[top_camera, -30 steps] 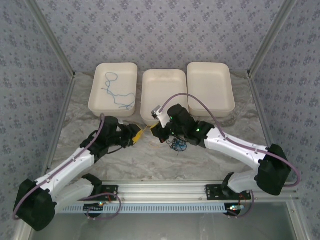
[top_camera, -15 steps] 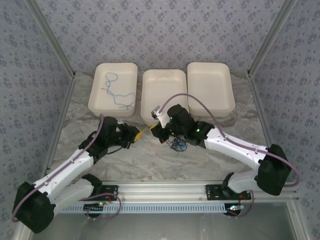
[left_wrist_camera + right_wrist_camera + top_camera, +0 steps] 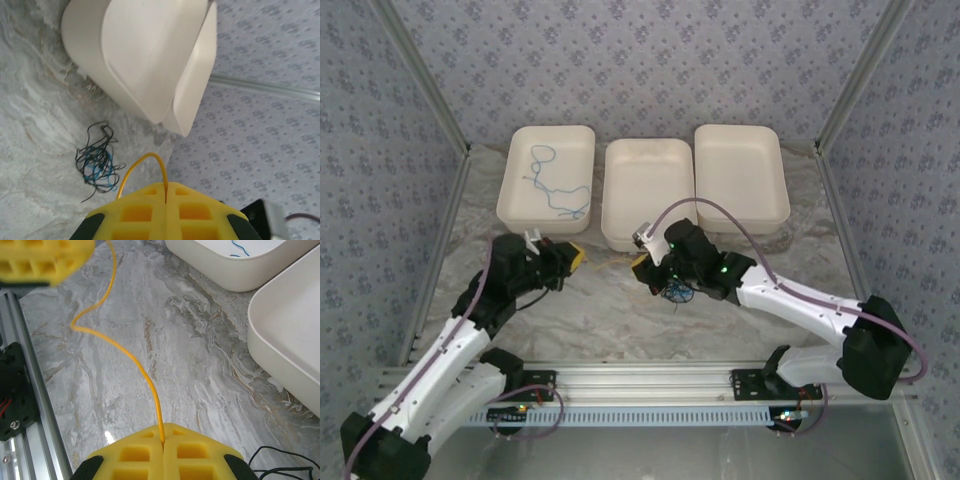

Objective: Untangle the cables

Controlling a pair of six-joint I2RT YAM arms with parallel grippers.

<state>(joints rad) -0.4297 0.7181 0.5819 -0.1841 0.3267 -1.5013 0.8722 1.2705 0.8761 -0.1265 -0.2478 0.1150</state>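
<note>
Cables show in three places on my screens. One thin, limp yellow cable (image 3: 125, 352) is strung between both pincers. The right gripper (image 3: 162, 442) has its yellow, waffle-patterned fingers pressed together on one part of it. From that seam the cord runs in a wavy line over the grey marble tabletop (image 3: 200, 365) to the left gripper (image 3: 166, 187). Its yellow fingers are likewise pinched tight on the cord, with a short loop arching out of the seam in the left wrist view.

From above, I see the two grippers apart from each other, both just in front of the white trays at the far side of the table.

A small tangle of thin black and blue cables (image 3: 675, 291) lies on the marble just beside the right gripper, on its near side. I cannot tell whether the yellow cable touches it.

A single thin blue cable (image 3: 555, 185) lies in loose curls inside the left tray (image 3: 570, 150), a white, rounded rectangular plastic tub. The matching middle tray (image 3: 648, 185) and right tray (image 3: 740, 175) stand in a row beside it.
</note>
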